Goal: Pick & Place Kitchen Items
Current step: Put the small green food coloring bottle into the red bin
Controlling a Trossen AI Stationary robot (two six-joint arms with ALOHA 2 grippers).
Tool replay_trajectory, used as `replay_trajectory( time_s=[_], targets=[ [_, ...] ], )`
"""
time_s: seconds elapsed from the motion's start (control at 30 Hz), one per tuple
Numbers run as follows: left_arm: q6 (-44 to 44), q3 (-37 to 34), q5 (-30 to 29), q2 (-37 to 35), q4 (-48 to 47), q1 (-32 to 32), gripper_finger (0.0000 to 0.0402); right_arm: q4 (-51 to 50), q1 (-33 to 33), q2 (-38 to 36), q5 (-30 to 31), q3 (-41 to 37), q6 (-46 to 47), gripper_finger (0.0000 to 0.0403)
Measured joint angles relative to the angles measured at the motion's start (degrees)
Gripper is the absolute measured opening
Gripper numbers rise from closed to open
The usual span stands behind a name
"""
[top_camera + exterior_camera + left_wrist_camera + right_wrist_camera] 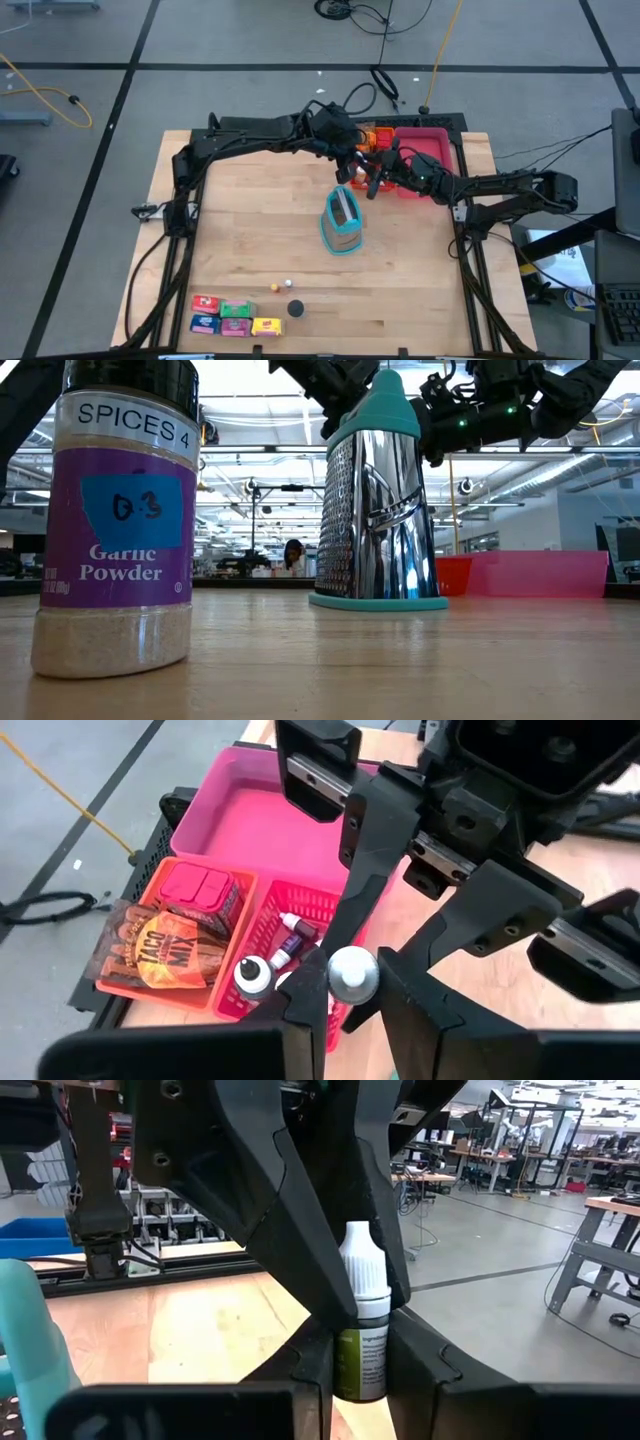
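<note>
Both pincers, L [345, 995] & R [360, 1370], clamp dropper bottle [362, 1335]: white cap, green label.

One camera hangs overhead and looks straight down on the whole bench [300, 240], both arms and the floor around it. Another sits low at the bench top, looking level across it into the room, very close to a garlic powder jar [120, 520]. It shares the grater [342, 222] with the overhead view. Each wrist camera peers past its own dark fingers at close range: the left down onto the pink tray [250, 820], the right out across the bench edge into the room.
</note>
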Motion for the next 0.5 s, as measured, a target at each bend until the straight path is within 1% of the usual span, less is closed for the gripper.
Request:
replay_trajectory(
  time_s=[0.17, 0.23, 0.3, 0.5],
  targets=[
    [3.3, 0.0, 0.02, -0.2, -0.31, -0.1, 0.0076, 0.03, 0.0, 0.0, -0.06, 0.02, 0.02, 0.0049],
    [4.45, 0.0, 0.0, -0.21, -0.58, -0.12, 0.0085, -0.05, -0.1, 0.0, -0.14, 0.02, 0.03, 0.0049],
    [5.0, 0.0, -0.95, -0.25, -1.22, -0.13, 0.0102, -0.3, -0.38, 0.0, -0.05, 0.02, 0.07, 0.0049],
    [5.96, -0.04, -6.96, -0.73, -4.33, 0.17, 0.0168, -2.16, -2.2, -0.02, 0.15, 0.0, 0.61, 0.0049]
  ],
)
